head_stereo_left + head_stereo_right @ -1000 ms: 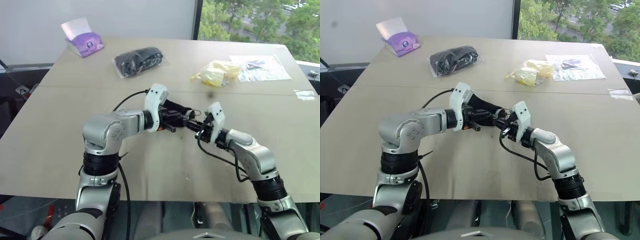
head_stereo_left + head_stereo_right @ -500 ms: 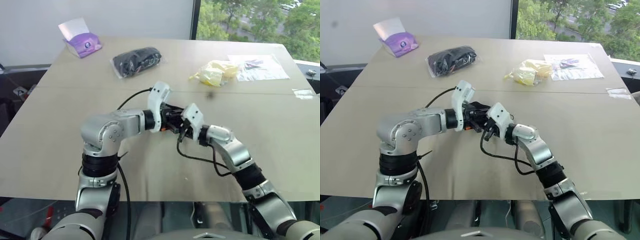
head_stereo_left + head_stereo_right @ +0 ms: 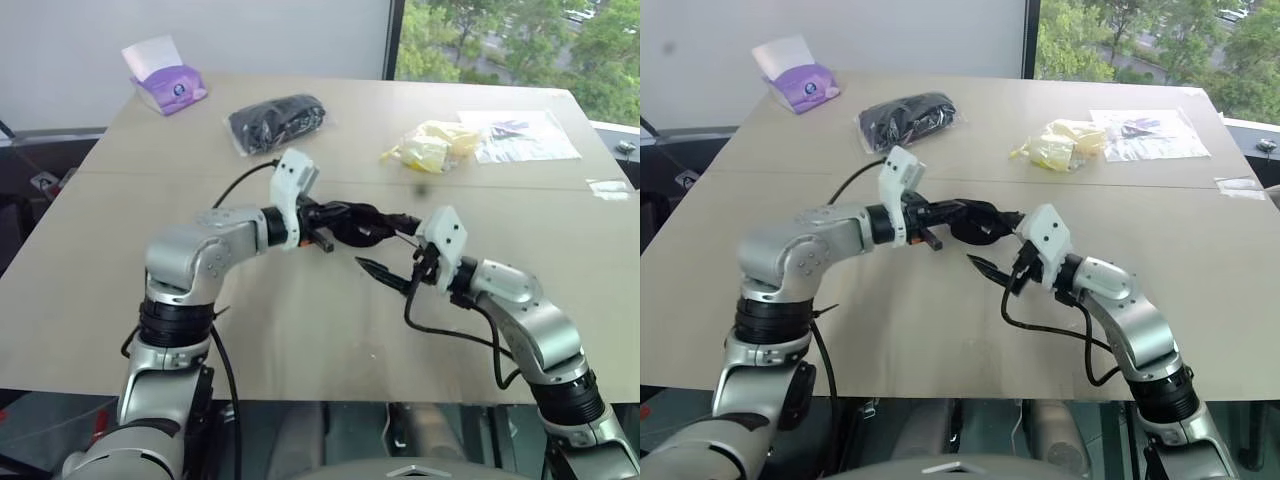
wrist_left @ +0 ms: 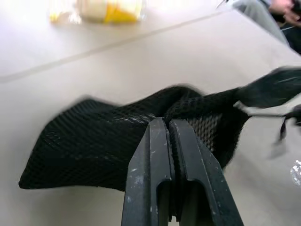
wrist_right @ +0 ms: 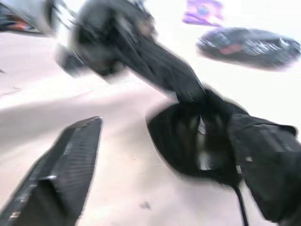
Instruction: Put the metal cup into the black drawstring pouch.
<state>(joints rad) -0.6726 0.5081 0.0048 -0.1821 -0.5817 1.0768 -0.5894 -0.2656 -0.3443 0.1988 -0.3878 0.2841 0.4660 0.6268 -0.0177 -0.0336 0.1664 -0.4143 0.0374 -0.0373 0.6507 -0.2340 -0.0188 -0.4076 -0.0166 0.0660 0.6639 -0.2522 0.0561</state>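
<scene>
From the head views, the left tool [image 3: 330, 236] is clenching the black drawstring pouch [image 3: 355, 221] above the counter [image 3: 300, 330], well inside its near edge, while the right tool [image 3: 392, 277] is hanging spread and empty just beside it. The left wrist view is showing mesh fabric pinched between shut fingers. The right wrist view is revealing a glint, likely the metal cup [image 5: 201, 143], inside; keeping the mouth upward should be safest.

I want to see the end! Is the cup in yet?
Looks nearly done: a shiny glint, likely the metal cup, sits inside the black drawstring pouch. The left gripper pinches the pouch above the table; the right gripper is open. Left: maybe setting it down.
</scene>
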